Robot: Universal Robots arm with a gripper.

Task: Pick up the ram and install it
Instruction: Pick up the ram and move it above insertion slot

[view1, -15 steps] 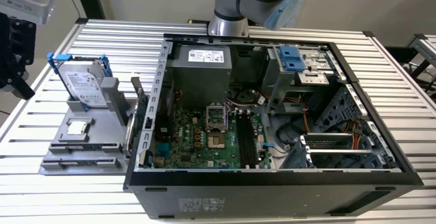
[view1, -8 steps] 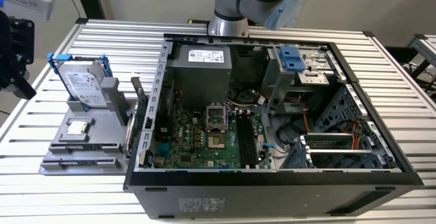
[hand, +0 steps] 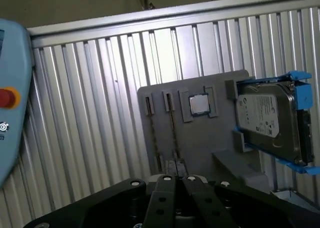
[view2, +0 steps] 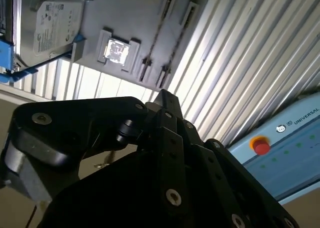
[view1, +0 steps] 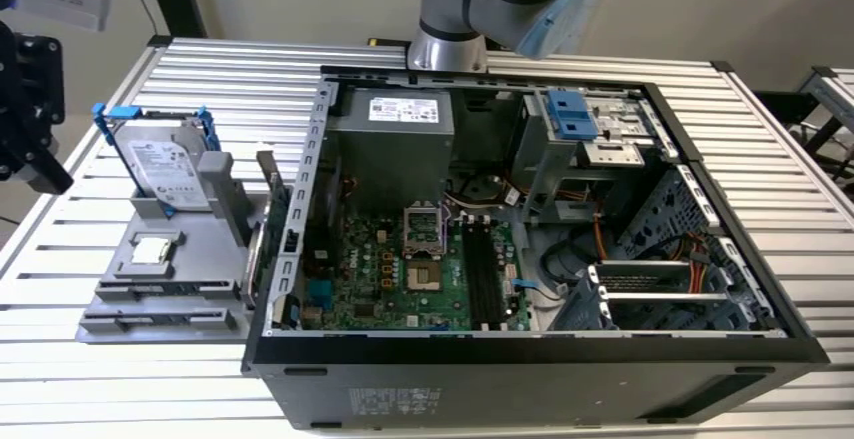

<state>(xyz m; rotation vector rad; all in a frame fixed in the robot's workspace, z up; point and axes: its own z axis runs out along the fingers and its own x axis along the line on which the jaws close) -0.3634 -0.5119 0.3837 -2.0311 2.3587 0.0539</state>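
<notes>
I see the matte-black gripper (hand: pixel 175 177) pinched closed on nothing, clear of the grey plastic parts tray (hand: pixel 205 138). Two thin dark ram sticks sit edge-on in the tray slots.

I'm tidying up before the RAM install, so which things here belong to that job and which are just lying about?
For the job: ram sticks in the gray holder, motherboard memory slots, open computer case, gripper.
Just lying about: hard drive in blue frame, processor chip, teach pendant.
</notes>
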